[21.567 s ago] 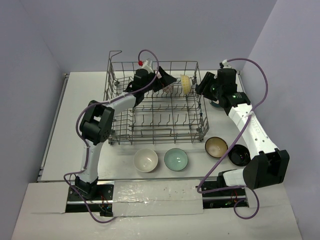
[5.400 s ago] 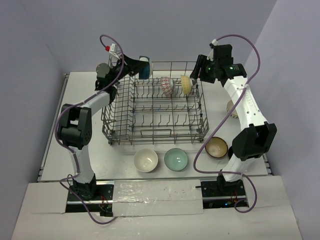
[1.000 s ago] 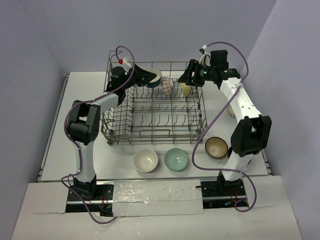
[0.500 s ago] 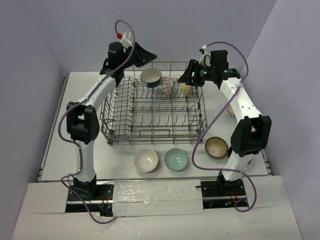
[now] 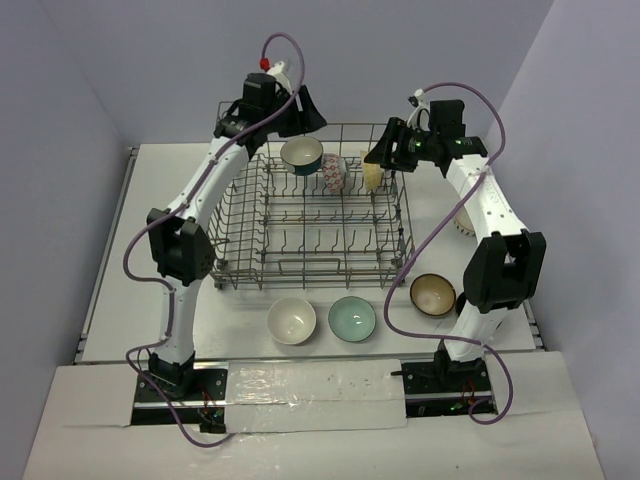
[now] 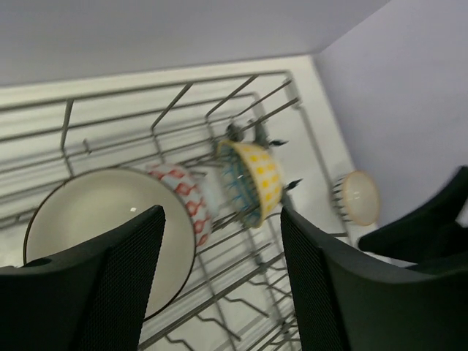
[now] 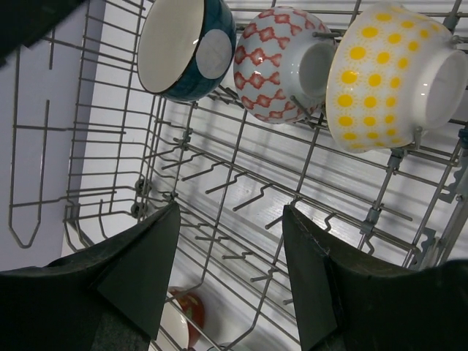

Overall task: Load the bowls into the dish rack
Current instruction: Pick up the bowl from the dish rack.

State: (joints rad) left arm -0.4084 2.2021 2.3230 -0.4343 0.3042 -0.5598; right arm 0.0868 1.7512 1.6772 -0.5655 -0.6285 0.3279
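Note:
The dish rack (image 5: 236,268) stands mid-table with three bowls on edge along its back row: a blue bowl (image 5: 302,155), a red-patterned bowl (image 5: 333,172) and a yellow-dotted bowl (image 5: 372,176). My left gripper (image 5: 306,111) hangs open and empty above the rack's back rim; in its wrist view the blue bowl (image 6: 95,227) lies below it beside the red-patterned bowl (image 6: 186,205). My right gripper (image 5: 381,152) is open and empty over the rack's back right corner, looking at the blue bowl (image 7: 186,47), the red-patterned bowl (image 7: 281,62) and the yellow-dotted bowl (image 7: 391,73).
In front of the rack sit a white bowl (image 5: 292,320), a pale green bowl (image 5: 352,318) and a tan bowl (image 5: 432,294). A striped cream bowl (image 6: 355,196) lies on the table right of the rack. The white bowl's red outside (image 7: 183,318) shows through the rack wires (image 7: 241,197).
My left gripper has opened, leaving the blue bowl on edge in the rack's back row, and has risen up and back from it. The right arm has moved a short way sideways.

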